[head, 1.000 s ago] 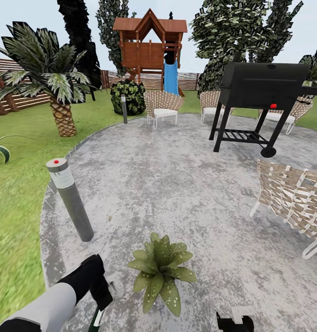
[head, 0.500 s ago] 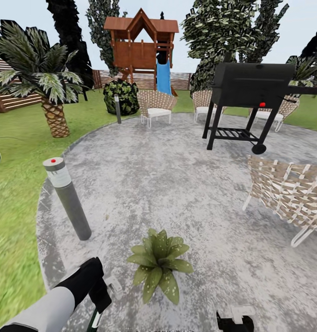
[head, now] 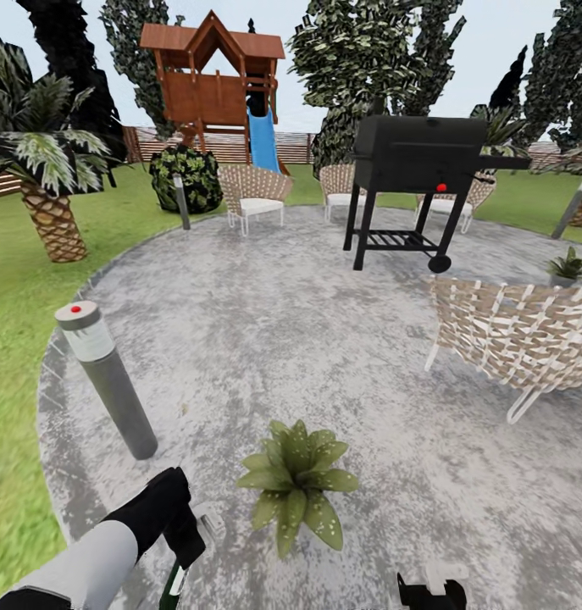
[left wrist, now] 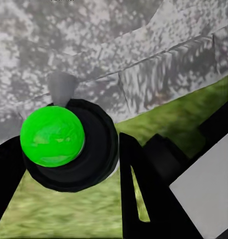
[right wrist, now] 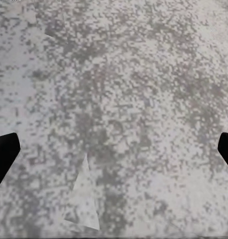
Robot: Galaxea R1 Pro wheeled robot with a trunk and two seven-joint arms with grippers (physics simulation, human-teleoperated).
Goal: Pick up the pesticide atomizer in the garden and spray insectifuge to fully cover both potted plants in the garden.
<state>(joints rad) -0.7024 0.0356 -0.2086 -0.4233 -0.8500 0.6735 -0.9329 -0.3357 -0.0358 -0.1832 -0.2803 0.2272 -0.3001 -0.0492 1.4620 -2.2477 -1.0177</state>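
we observe the left gripper point(head: 191, 542) at the lower left of the head view, clamped on the pesticide atomizer point(head: 174, 585), whose dark green body and white label hang below it at the frame's bottom edge. in the left wrist view the bottle point(left wrist: 64, 144) sits between the dark fingers point(left wrist: 139, 189), seen end-on with a bright green round patch, over the patio edge and grass. one potted plant point(head: 297, 483) stands on the grey stone patio point(head: 307, 322) at lower centre, just right of the left gripper. a second potted plant point(head: 568, 264) shows at the right edge, beyond a woven chair point(head: 519, 335). the right gripper point(head: 432, 587) sits at the bottom edge; in its wrist view the fingertips point(right wrist: 4, 152) stand wide apart over bare stone. a grey bollard lamp point(head: 104, 377) stands at left; a black grill point(head: 422, 182) at upper centre.
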